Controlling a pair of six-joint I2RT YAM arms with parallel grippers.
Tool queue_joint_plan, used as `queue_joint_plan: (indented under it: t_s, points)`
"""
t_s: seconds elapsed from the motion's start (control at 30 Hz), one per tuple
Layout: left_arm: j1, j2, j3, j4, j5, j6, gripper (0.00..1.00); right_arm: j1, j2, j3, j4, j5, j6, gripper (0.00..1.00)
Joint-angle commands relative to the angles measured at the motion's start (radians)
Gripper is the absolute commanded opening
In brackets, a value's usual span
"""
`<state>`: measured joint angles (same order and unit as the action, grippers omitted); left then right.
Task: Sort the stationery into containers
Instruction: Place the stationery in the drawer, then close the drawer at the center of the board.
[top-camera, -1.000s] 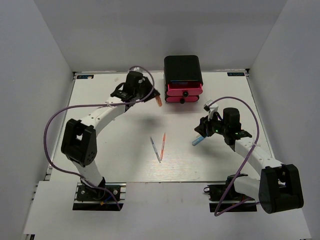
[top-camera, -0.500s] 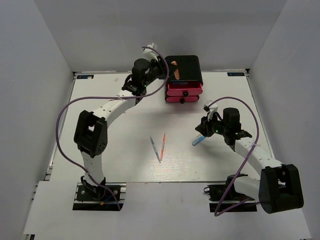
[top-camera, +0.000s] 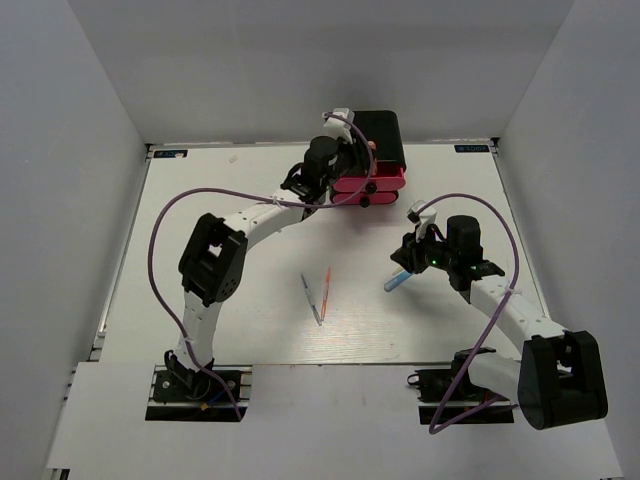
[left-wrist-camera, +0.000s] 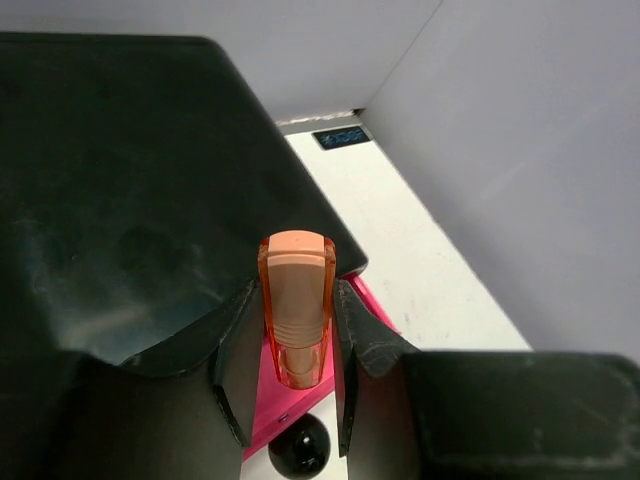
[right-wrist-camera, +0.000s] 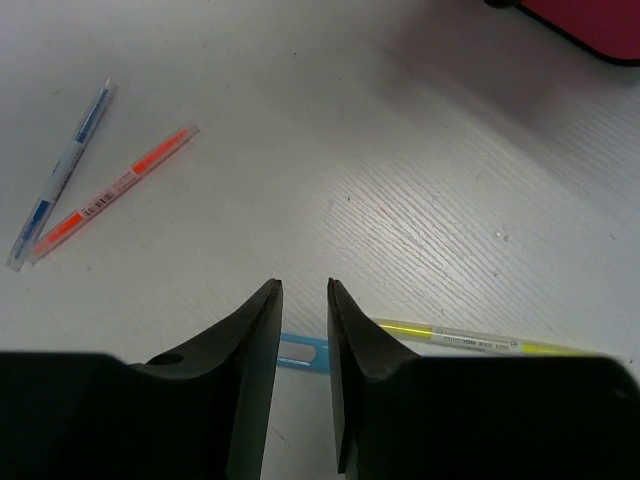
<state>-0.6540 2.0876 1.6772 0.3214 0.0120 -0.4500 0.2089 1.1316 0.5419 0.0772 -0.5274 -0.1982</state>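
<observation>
The left hand (left-wrist-camera: 296, 290) pinches the orange capsule piece (left-wrist-camera: 296, 320) upright at frame centre, over the black box (left-wrist-camera: 120, 200) and its pink drawers (left-wrist-camera: 300, 410), likely ready to drop it in. The right hand (right-wrist-camera: 303, 290) has its fingers nearly together above the light-blue marker (right-wrist-camera: 300, 352) at lower centre. I cannot tell whether it grips the marker.

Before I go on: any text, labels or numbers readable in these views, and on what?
No text can be read in any view.
Dark label at the table's far edge: blue print, blurred.
Red pen: barrel print, too small to read.
Yellow pen: barrel print, too small to read.
Grey pen: blue markings, no legible words.
</observation>
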Motion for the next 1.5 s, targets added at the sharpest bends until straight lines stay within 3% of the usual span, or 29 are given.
queue_joint_plan:
  t_s: [0.0,0.13,0.23,0.33,0.43,0.63,0.9,0.97,1.0,1.1,1.3,1.37,1.4,1.43,1.47]
  points:
    - [-0.009,-0.02,0.041,-0.015,-0.072,0.074,0.0,-0.005,-0.026,-0.003,0.03,-0.019,0.0,0.31]
    - [-0.018,-0.02,0.041,-0.05,-0.082,0.109,0.03,-0.005,-0.029,-0.003,0.027,-0.013,-0.006,0.41]
    - [-0.027,-0.029,0.021,-0.061,-0.092,0.109,0.15,-0.002,-0.026,-0.002,0.03,-0.01,-0.009,0.46]
    - [-0.027,-0.038,0.009,-0.061,-0.106,0.119,0.37,-0.005,-0.018,0.007,0.035,-0.014,-0.009,0.49]
    - [-0.027,-0.038,0.018,-0.07,-0.106,0.129,0.5,-0.005,-0.012,0.021,0.038,-0.014,-0.012,0.52]
    - [-0.036,-0.072,0.018,-0.07,-0.106,0.129,0.63,-0.003,0.033,0.072,0.053,-0.022,-0.007,0.52]
    - [-0.036,-0.198,-0.046,-0.059,-0.132,0.129,0.61,-0.002,0.121,0.159,0.102,-0.04,0.077,0.52]
    - [-0.036,-0.253,-0.088,-0.05,-0.159,0.12,0.49,-0.002,0.145,0.187,0.119,-0.043,0.101,0.48]
    - [-0.036,-0.268,-0.1,-0.05,-0.17,0.12,0.35,-0.002,0.172,0.206,0.128,-0.046,0.106,0.47]
    - [-0.027,-0.29,-0.111,-0.059,-0.191,0.12,0.16,-0.003,0.189,0.243,0.136,-0.052,0.126,0.44]
    - [-0.027,-0.29,-0.06,-0.131,-0.191,0.11,0.16,-0.002,0.203,0.253,0.136,-0.054,0.126,0.44]
    - [-0.016,-0.311,-0.086,-0.143,-0.191,0.074,0.22,-0.002,0.207,0.263,0.148,-0.06,0.132,0.43]
    - [-0.016,-0.328,-0.108,-0.157,-0.191,0.059,0.26,-0.002,0.214,0.271,0.151,-0.062,0.138,0.41]
    - [-0.016,-0.368,-0.166,-0.157,-0.191,0.036,0.4,-0.005,0.233,0.298,0.153,-0.065,0.14,0.39]
    - [-0.016,-0.391,-0.2,-0.166,-0.191,0.036,0.49,-0.002,0.243,0.309,0.154,-0.066,0.147,0.38]
